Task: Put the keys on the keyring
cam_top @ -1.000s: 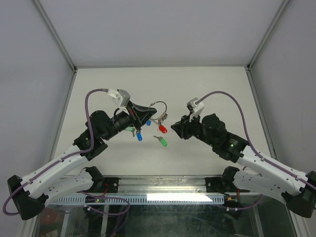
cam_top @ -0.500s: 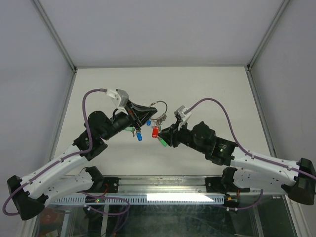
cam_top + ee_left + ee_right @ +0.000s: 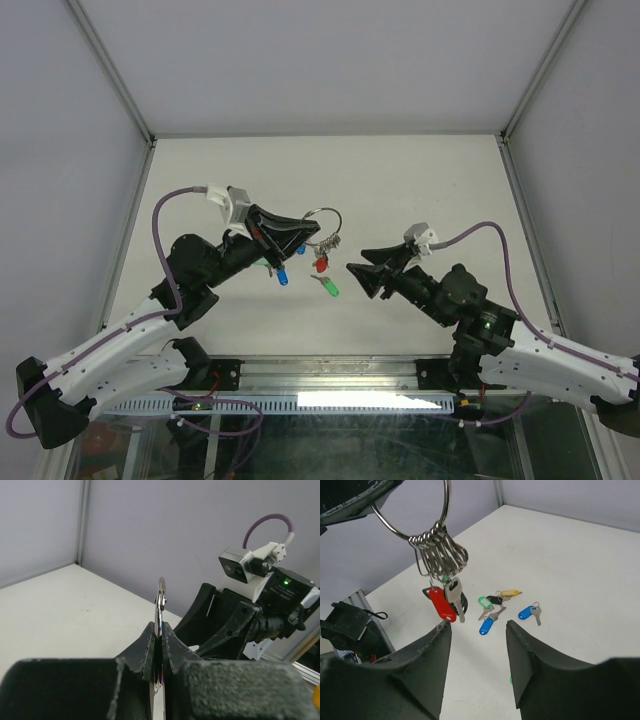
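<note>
Top external view, item 1: left gripper, held above the table, clamped on the keyring. The ring projects past the fingertips toward the right arm.

Item 2: red-capped key, hanging below the ring among several silver ones.

Item 3: green-capped key, lying alone on the table between the two grippers.

Item 4: right gripper, near the hanging bunch but apart from it.

Left wrist view: left gripper, both fingers pressed flat against the keyring. The ring stands edge-on and upright between them, its top rising clear of the tips.

Right wrist view: right gripper, fingers spread apart with nothing between them. The keyring hangs ahead and above. A cluster of small rings gathers at its lowest point, carrying the red-capped key, a plain silver key and a dark-capped one mostly hidden behind.

Loose keys on the table beyond, grouped close together: blue, blue, yellow, green, black
</note>
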